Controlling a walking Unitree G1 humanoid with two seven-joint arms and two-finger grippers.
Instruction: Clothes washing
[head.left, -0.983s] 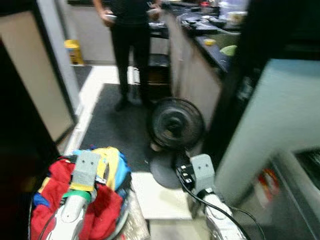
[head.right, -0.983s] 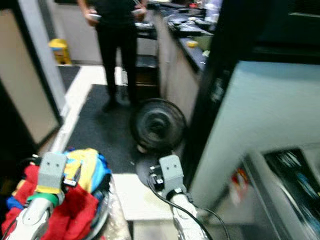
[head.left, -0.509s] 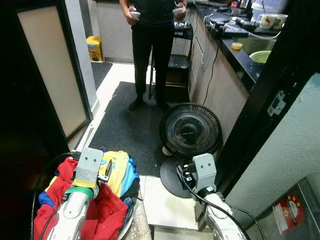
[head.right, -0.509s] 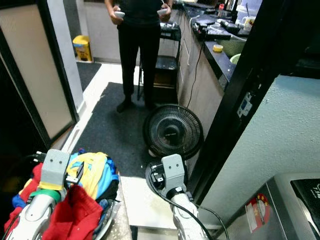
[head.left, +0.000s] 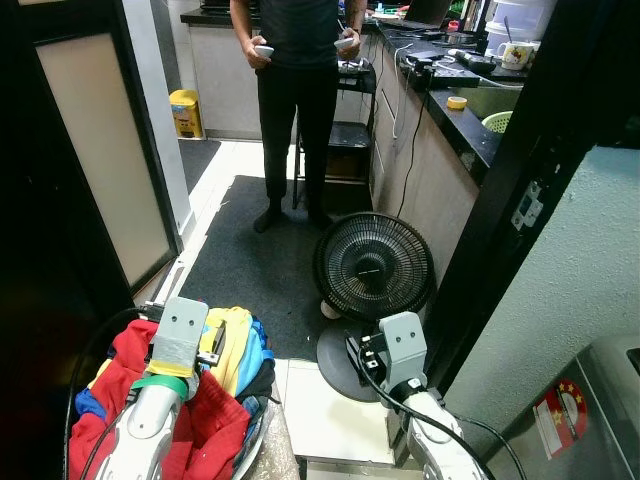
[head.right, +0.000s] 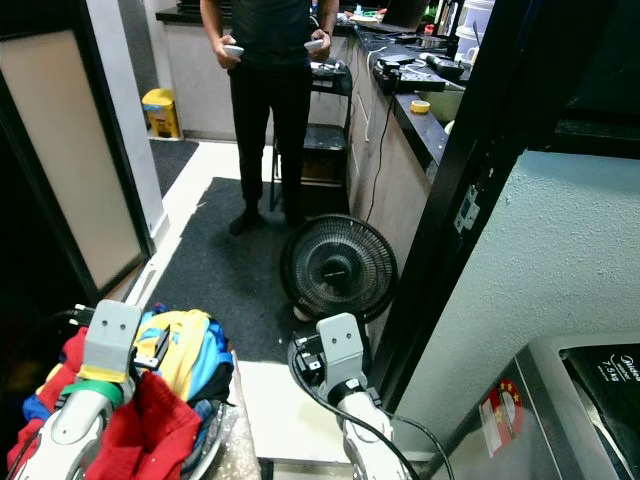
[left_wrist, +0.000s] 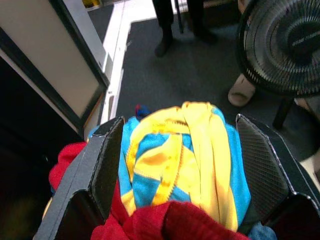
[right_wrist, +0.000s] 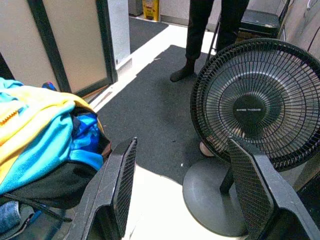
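Red, yellow and blue clothes (head.left: 200, 385) are heaped in a laundry basket (head.left: 82, 372) at the robot's lower left. The left pincer (left_wrist: 192, 160) hangs directly over the heap with its fingers spread wide, gripping nothing; the yellow-and-blue garment (left_wrist: 185, 160) lies between the two fingers (left_wrist: 107, 165), and a red garment (left_wrist: 160, 222) sits nearer the wrist. Beyond the left pincer stands a dark-framed door panel (head.left: 100, 160), and a dark floor mat (head.left: 255, 260) lies ahead.

Further ahead, past both pincers, a person (head.left: 298, 95) stands on the mat holding a controller in each hand. To their right a black kitchen table (head.left: 455, 95) carries cables, a mug and other small items.

The right pincer (right_wrist: 187, 187) is also spread open and empty, held above the pale floor beside the basket; a black floor fan (head.left: 373, 270) stands just in front of it. Right of that pincer, a grey top-loading washing machine (head.right: 545, 405) with a red sticker shows at the corner.

Judged step: taking laundry from the basket for the washer. To do it well, the left pincer should descend straight onto the top garment, close on a thick fold rather than a loose edge, and lift clear of the basket rim. The carry to the right must avoid the fan and its cord.
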